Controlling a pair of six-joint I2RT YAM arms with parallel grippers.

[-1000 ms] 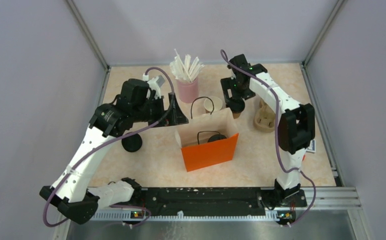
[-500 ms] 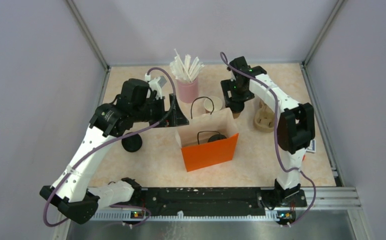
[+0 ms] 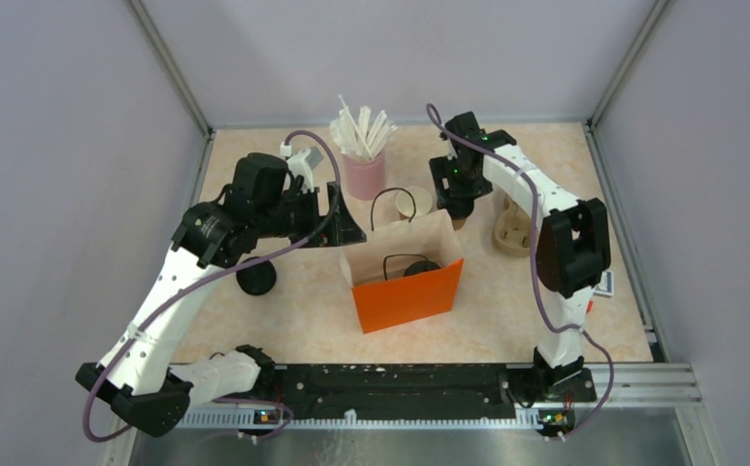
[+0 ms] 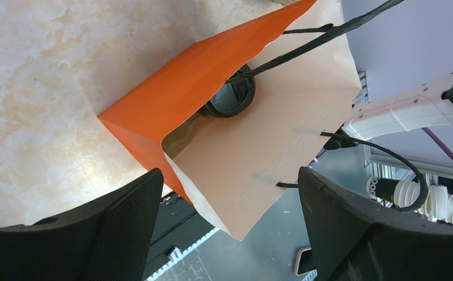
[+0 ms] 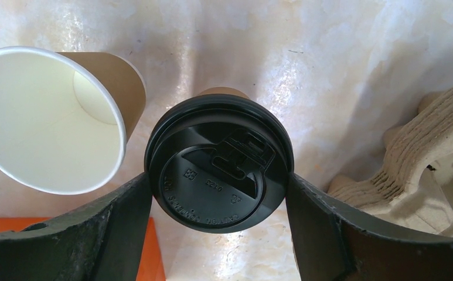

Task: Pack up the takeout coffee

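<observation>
Right gripper (image 5: 218,177) has narrowed around brown paper cup with black plastic lid (image 5: 218,167). Touching or just clear: cannot tell. Left gripper (image 4: 230,174) wide, empty, facing orange paper bag (image 4: 171,99). Grasp imminent, bagging likely next.

I see a beige marbled table top (image 3: 293,320) boxed by plain lavender-grey walls (image 3: 60,146), a black rail (image 3: 400,381) along its near edge

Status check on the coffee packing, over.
Left gripper open beside orange bag. Right gripper straddles lidded cup on table, grip unconfirmed. Second lidded cup already bagged. Lidless cup close beside target.
</observation>
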